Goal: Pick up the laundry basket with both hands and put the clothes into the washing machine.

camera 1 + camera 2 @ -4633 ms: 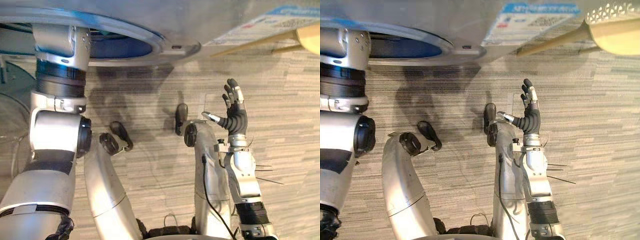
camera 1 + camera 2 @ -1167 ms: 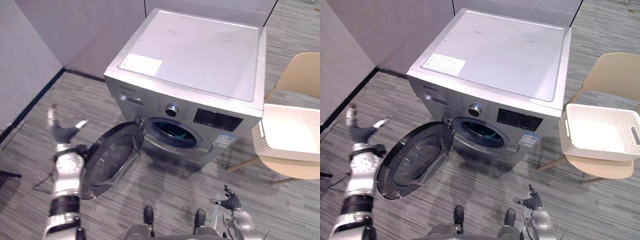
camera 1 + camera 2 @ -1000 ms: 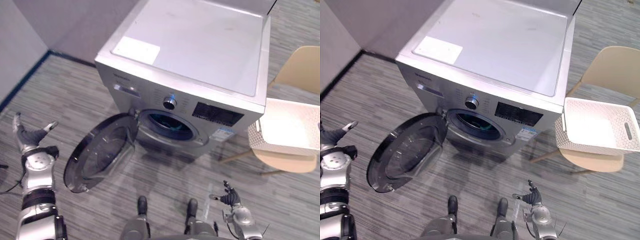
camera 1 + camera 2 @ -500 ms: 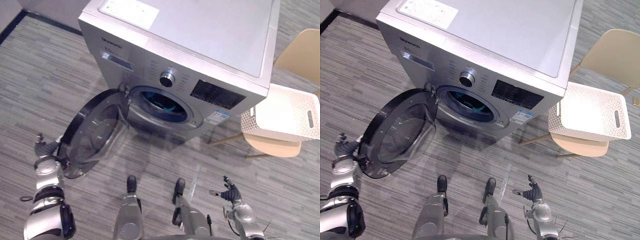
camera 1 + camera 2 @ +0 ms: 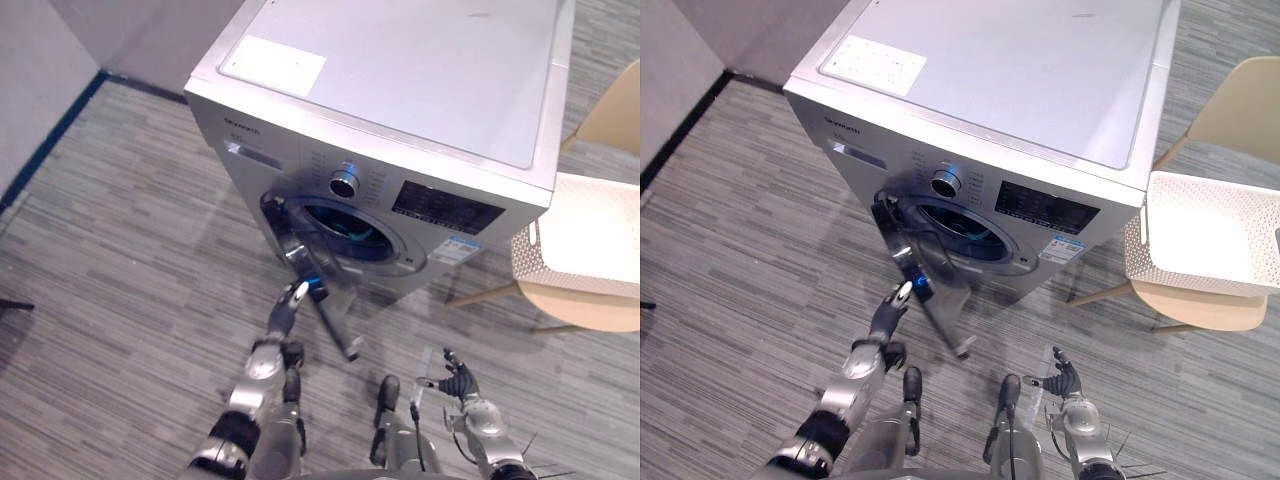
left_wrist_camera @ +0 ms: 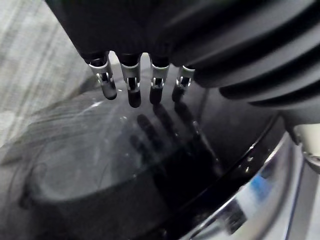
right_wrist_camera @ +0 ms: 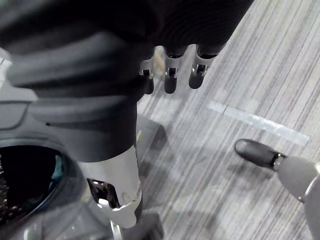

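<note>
The right hand (image 5: pixel 456 381) is hanging low, fingers relaxed, empty. The left hand (image 5: pixel 284 308) is pointing straight, empty fingers at the half-open door (image 5: pixel 935 305); pushing flat and evenly should latch it. Teal cloth (image 5: pixel 352 226) is lying inside the washing machine (image 5: pixel 400 90); the basket (image 5: pixel 590 245) is sitting on a chair (image 5: pixel 585 312).

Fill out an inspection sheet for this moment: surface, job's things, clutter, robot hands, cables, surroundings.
Surface: grey striped floor in front of the machine.
Job's things: washing machine, its door partly swung out, something blue-green inside the drum; laundry basket, white, sits on a beige chair right of the machine, no clothes seen in it.
Clutter: nothing seen.
Robot hands: left robot hand straight-fingered at the door's outer face, contact unclear; right robot hand low, fingers spread, holding nothing.
Cables: thin black cable along the robot's own right leg.
Surroundings: grey wall at the far left.
</note>
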{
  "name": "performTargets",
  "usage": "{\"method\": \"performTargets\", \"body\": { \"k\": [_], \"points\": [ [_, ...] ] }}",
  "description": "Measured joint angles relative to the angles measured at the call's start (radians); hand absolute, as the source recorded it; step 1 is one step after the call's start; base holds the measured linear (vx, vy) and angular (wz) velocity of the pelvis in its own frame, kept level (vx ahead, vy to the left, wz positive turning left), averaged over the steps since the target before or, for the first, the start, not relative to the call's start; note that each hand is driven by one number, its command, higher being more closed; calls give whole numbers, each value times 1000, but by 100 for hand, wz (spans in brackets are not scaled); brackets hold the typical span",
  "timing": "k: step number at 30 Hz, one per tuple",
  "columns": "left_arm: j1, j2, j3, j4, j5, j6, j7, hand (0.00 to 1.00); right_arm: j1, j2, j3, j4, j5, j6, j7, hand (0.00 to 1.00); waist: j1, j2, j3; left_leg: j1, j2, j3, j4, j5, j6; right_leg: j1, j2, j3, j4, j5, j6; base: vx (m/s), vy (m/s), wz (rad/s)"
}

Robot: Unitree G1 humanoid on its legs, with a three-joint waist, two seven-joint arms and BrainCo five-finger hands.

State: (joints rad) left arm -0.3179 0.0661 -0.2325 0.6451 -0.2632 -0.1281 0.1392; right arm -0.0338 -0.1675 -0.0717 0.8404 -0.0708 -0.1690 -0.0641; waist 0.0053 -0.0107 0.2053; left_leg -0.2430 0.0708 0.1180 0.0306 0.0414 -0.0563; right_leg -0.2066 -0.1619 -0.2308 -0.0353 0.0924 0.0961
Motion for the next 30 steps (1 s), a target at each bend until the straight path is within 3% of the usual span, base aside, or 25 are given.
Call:
{"method": "performTargets", "body": {
  "k": [4,6,10,16,23,26,30],
  "points": [
    [-244,100,62,108,-1,3,45,0,-35,-58,0,-6,24,-2,-1,0,-30,8,6,-33,2,68,-35,18,-1,-93,3,75,-2,31,5,-95,12,-53],
    [-400,220,127,228,-2,14,88,0,-72,-105,-9,-11,63,-6,-8,0,-62,4,35,-49,1,131,-54,31,5,-151,2,144,-19,69,8,-89,-8,-76],
    [-498,358,197,315,1,26,102,0,-85,-116,-17,-29,100,-16,-22,0,-78,-6,72,-92,2,190,-53,35,6,-217,7,210,-45,112,13,-52,-12,-49],
    [-449,286,207,213,34,19,108,0,4,-66,-52,-167,110,-31,-18,0,-44,-18,77,-89,28,189,-36,35,4,-192,19,200,-55,121,8,3,-14,2],
    [60,70,191,-101,41,-34,82,0,77,-15,-80,-188,109,-40,-35,0,-39,-12,62,15,35,88,-35,24,-11,-26,32,88,-40,45,-9,44,-10,41],
    [255,24,191,-117,39,-34,57,0,86,13,-46,-185,49,-19,-66,0,-13,10,19,17,30,17,-53,33,-19,8,34,13,-36,23,-8,62,-9,79],
    [422,6,208,-58,41,-36,33,0,78,12,-28,-99,-6,-18,-66,0,38,74,-25,57,-2,-118,-97,62,-12,156,-2,-202,-11,-52,19,59,44,146]
  ]
}}
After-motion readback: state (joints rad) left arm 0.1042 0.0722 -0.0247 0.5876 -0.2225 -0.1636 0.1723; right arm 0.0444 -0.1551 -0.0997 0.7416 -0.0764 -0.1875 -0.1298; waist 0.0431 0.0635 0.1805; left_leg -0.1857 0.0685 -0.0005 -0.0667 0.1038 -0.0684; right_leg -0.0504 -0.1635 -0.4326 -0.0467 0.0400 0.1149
